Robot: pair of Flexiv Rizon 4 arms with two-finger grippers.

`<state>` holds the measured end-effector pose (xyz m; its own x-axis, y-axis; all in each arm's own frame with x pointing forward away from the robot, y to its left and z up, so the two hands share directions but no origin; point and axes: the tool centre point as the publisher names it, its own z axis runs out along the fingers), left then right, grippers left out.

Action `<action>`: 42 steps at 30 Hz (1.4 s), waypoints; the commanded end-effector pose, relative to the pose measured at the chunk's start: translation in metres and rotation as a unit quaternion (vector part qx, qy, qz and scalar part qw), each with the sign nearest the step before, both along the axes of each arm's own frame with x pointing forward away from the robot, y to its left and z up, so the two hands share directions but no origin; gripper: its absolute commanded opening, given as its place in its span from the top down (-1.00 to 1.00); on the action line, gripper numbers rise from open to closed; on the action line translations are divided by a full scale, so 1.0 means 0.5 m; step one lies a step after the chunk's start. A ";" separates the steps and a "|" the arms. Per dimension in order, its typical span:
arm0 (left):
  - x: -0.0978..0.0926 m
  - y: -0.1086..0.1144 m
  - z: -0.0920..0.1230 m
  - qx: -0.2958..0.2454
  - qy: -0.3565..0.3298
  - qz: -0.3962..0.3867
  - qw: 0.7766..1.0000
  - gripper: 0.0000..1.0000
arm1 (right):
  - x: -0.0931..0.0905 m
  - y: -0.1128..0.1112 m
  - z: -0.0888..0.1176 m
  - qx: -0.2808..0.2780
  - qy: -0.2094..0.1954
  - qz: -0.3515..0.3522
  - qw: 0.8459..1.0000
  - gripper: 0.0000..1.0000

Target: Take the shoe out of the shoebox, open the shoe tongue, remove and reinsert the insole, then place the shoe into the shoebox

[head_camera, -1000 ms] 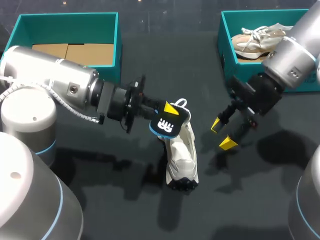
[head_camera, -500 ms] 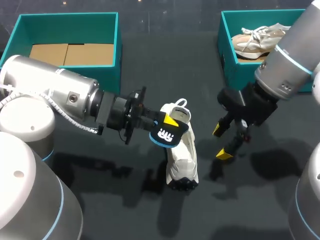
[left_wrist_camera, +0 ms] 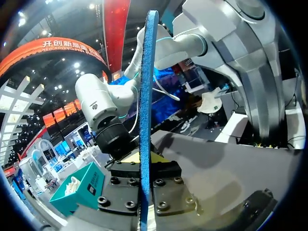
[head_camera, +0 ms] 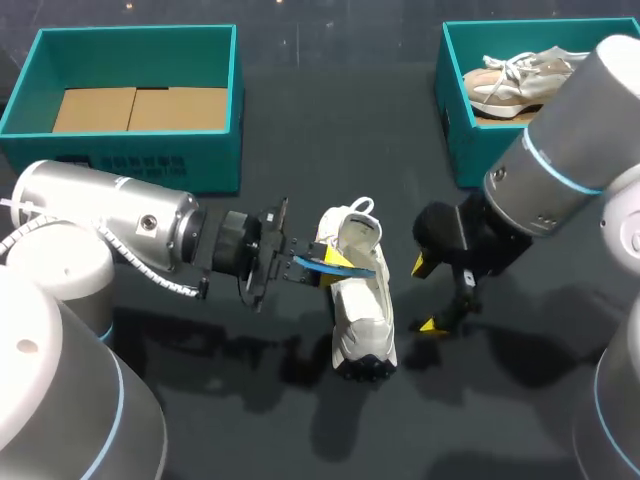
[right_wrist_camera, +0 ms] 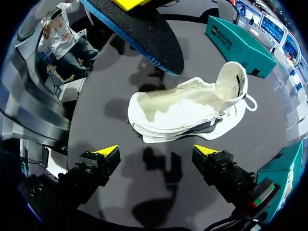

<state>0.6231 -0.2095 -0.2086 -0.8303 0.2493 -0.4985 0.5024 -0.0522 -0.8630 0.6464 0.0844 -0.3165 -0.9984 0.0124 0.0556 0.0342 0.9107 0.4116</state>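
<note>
My 2 fingers (right_wrist_camera: 108, 154) are spread wide, yellow tips apart, nothing between them. Just ahead, the white shoe (right_wrist_camera: 187, 113) stands upright on the dark desk (right_wrist_camera: 96, 96). Beyond it hangs the black, blue-edged insole (right_wrist_camera: 144, 33). 1 teal shoebox (right_wrist_camera: 236, 41) sits further off.

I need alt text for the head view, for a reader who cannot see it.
The left gripper holds a blue-edged insole over a white shoe on the dark table, and the open right gripper hovers beside the shoe. A second shoe lies in the right teal box.
</note>
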 end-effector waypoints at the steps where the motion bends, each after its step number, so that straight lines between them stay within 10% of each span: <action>1: 0.000 -0.001 0.001 0.001 0.000 0.001 1.000 1.00 | -0.002 0.022 -0.005 -0.012 -0.007 -0.005 1.000 -1.00; 42: -0.006 -0.058 -0.070 -0.022 -0.011 -0.004 1.000 1.00 | 0.029 0.043 -0.075 0.012 -0.015 0.009 1.000 -1.00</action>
<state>0.6202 -0.2335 -0.2423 -0.8179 0.2348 -0.5253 0.5186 -0.0946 -0.8497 0.6612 0.1056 -0.3506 -0.9996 -0.0063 0.0274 0.0061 0.9034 0.4288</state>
